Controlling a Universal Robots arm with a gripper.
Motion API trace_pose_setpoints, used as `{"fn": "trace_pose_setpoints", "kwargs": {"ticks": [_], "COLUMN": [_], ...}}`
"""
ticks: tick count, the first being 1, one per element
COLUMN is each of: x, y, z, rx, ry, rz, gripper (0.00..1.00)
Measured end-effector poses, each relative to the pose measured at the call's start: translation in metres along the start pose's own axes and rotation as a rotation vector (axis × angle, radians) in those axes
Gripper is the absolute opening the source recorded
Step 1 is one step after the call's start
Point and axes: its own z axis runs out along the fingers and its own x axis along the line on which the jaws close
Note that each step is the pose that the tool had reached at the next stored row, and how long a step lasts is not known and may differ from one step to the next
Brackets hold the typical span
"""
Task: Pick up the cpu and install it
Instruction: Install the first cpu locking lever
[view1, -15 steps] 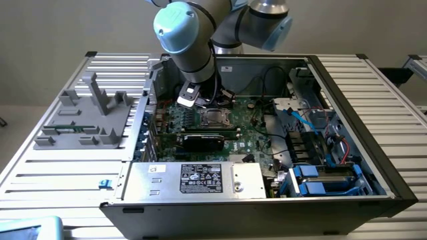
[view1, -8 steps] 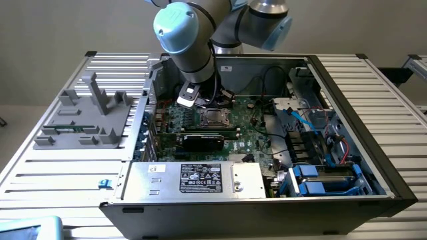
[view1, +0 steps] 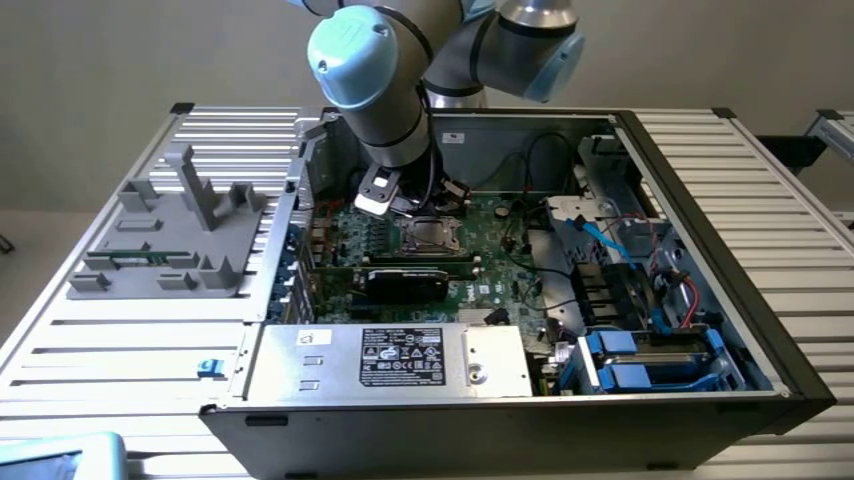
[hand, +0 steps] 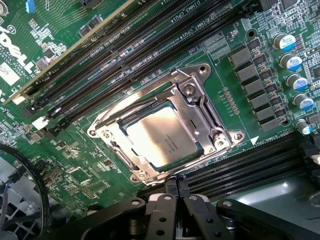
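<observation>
An open case (view1: 801, 370) lies on the tabletop (view1: 134, 340), toward its edge at the exterior view's right. A fixture (view1: 167, 240) stands on the tabletop just beside the case, toward the opposite edge. Inside the case the board (view1: 501, 250) lies flat. The socket (hand: 165, 127) sits on the board, and the cpu (hand: 162, 140) lies in the socket. The tool (hand: 175, 187) hangs over the board just beside the socket, its fingers together, apart from the cpu. A card (view1: 407, 280) stands on the board between the socket and the power supply (view1: 387, 355), which lies along part of the case's near side.
</observation>
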Motion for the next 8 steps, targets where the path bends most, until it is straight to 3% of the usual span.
{"fn": "trace_pose_setpoints", "kwargs": {"ticks": [8], "x": [-0.0008], "y": [-0.0008], "z": [0.0009], "rx": [-0.0001], "ry": [0.0011], "rz": [0.002], "gripper": [0.12]}}
